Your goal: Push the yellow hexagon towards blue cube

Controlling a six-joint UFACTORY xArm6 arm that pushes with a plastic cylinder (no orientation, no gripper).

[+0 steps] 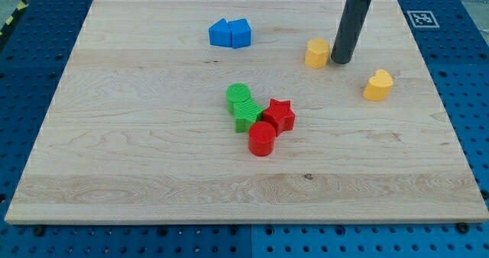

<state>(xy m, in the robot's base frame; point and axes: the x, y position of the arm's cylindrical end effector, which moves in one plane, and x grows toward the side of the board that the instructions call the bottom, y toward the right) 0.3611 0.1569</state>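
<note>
Rod tip point(340, 62) parked just beside the yellow hexagon point(317, 53), on its view-right side; contact too close to call.

Light wooden board point(153, 174) with visible grain, sitting on a blue perforated table point(30, 52). Blocks look like matte plastic, the green ones ribbed on top. No jaws on this arm, just a straight dark cylindrical rod, holding nothing. Further to the view's left of the tip and slightly up: the blue cube point(240, 33), touching a second blue block point(220, 33), shape unclear. To the view's right of the tip and a bit lower: a yellow heart point(378, 85), apart. Well below-left of the tip sits a tight cluster: green cylinder point(238, 95), another green block point(247, 114), red star point(280, 114), red cylinder point(261, 139).
</note>
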